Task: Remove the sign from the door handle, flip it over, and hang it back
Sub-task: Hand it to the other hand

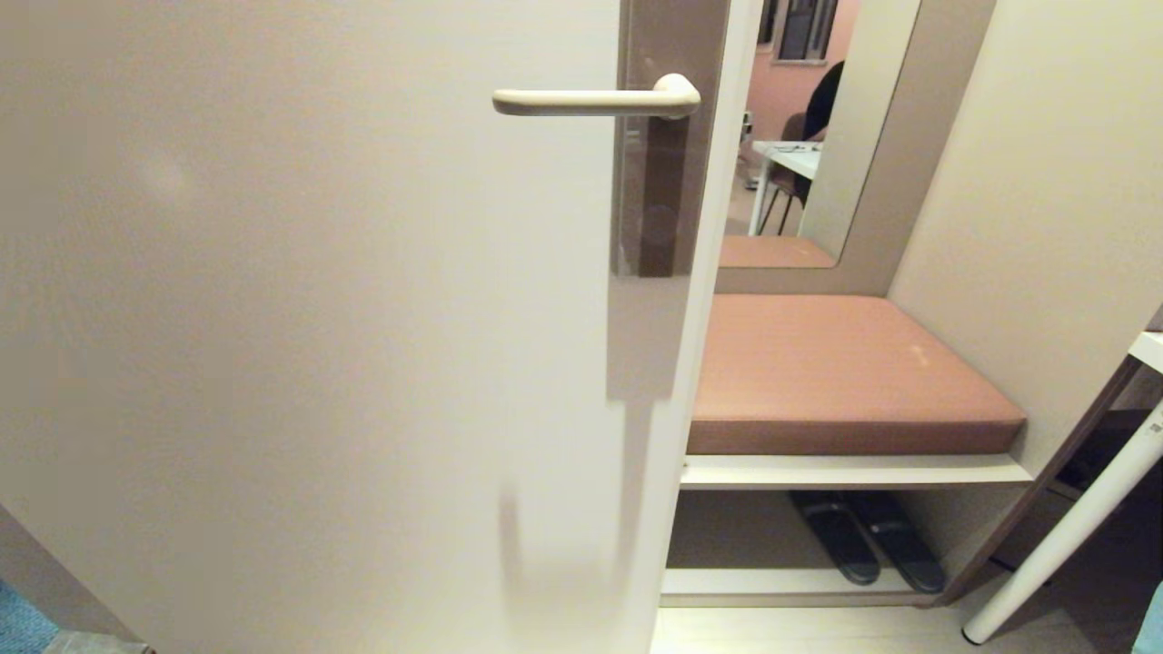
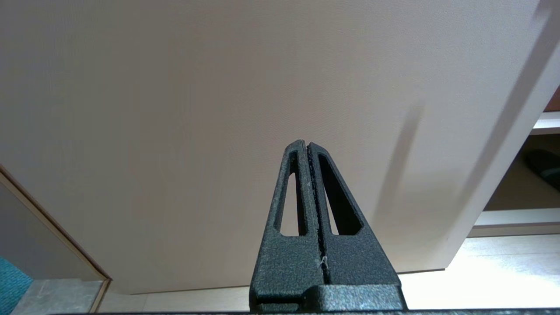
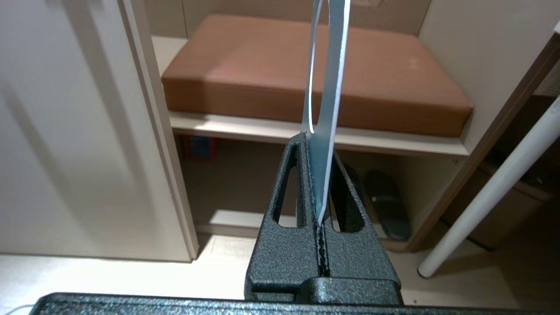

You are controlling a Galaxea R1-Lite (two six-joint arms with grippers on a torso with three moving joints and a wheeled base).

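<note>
My right gripper [image 3: 316,144] pinches the sign [image 3: 326,87] edge-on between its fingers. My left gripper [image 2: 308,146] is pressed together, empty, facing the door [image 2: 218,87].

The sign [image 3: 326,87] runs off the frame's edge, seen edge-on, lettering unreadable.

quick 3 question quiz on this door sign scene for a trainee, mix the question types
1. True or false: the sign hangs on the door handle.
2. Which gripper holds the sign? A) left gripper B) right gripper C) neither
3. Fill in: under the brown cushion, on the lower shelf, lies a pair of dark ____.

Key:
1. False; the handle is bare.
2. B; its fingers are clamped on the sign's lower end, while the left gripper is shut on nothing, facing the door.
3. Slippers.
</note>
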